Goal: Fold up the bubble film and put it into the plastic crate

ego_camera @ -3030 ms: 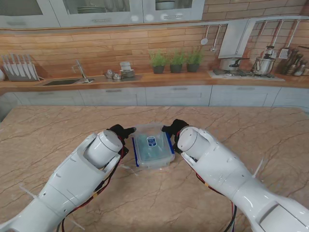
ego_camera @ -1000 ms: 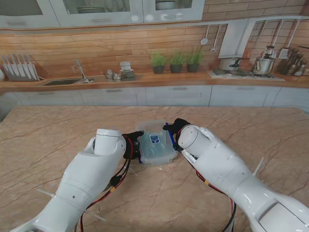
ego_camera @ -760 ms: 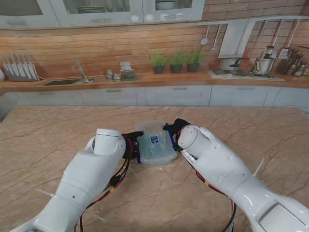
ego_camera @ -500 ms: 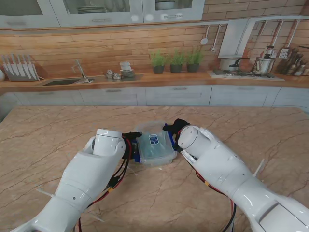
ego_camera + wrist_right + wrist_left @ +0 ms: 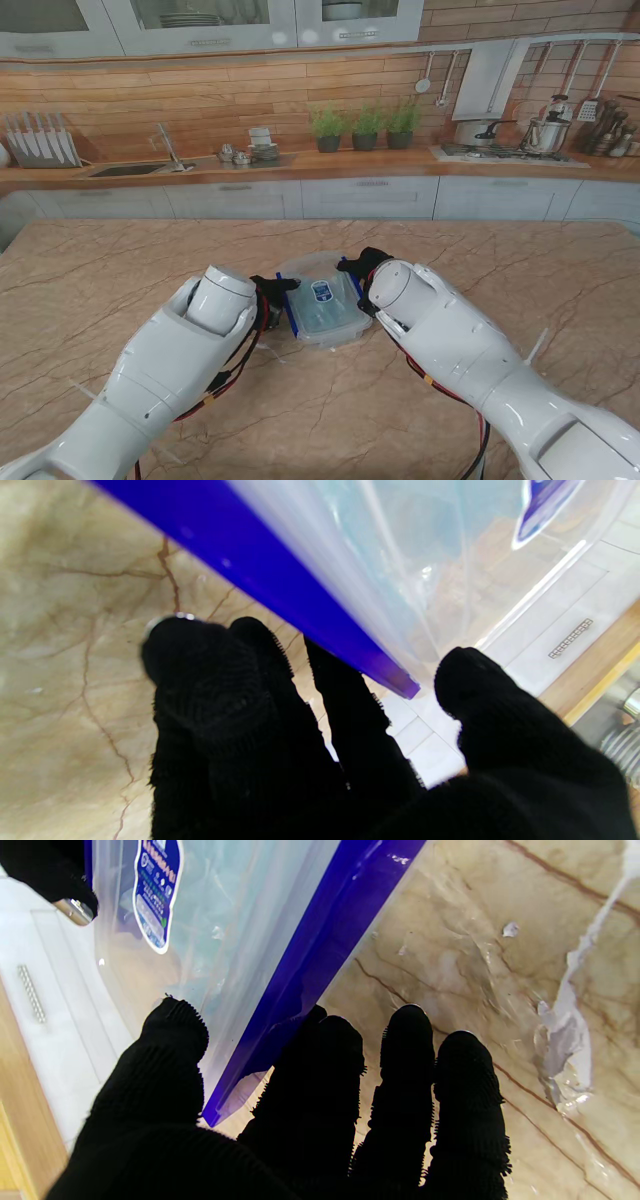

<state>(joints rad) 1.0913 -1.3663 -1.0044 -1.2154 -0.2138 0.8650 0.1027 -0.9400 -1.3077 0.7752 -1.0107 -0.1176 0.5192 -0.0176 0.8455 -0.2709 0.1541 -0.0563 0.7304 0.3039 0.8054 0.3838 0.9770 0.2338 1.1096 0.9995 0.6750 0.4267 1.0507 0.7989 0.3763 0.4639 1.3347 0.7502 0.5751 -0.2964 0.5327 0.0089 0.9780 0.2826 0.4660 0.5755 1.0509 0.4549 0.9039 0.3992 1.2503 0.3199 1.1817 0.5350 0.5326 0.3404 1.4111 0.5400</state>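
Gripping the plastic crate (image 5: 322,310) from both sides, the two hands look to be handling the container itself rather than folding, so by my reading the fold is done and the work is at its closing stage, the crate being steadied or shifted on the marble table (image 5: 120,280). The left hand (image 5: 268,295) has its thumb (image 5: 170,1040) against the clear wall and its fingers (image 5: 320,1060) curled under the blue rim (image 5: 320,945) on the crate's left side; the right hand (image 5: 362,270) mirrors it, thumb (image 5: 480,690) on the wall and fingers (image 5: 345,690) beneath the blue rim (image 5: 240,555) on the right side. Both are closed on the crate, not spread wide. The bubble film (image 5: 235,905) appears as a pale, crinkled blue-green mass behind the transparent wall, inside the crate, beside the blue label (image 5: 155,895); how neatly it is folded cannot be told through the plastic. From the wrist views the crate seems tilted, though it sits flat on the table. A pale scrap (image 5: 560,1050) lies on the marble near the left hand; whether it is film or tape is unclear. The next move, I judge, calls for pressing the blue side flaps shut and loosening both grips together, so neither rim is dragged sideways
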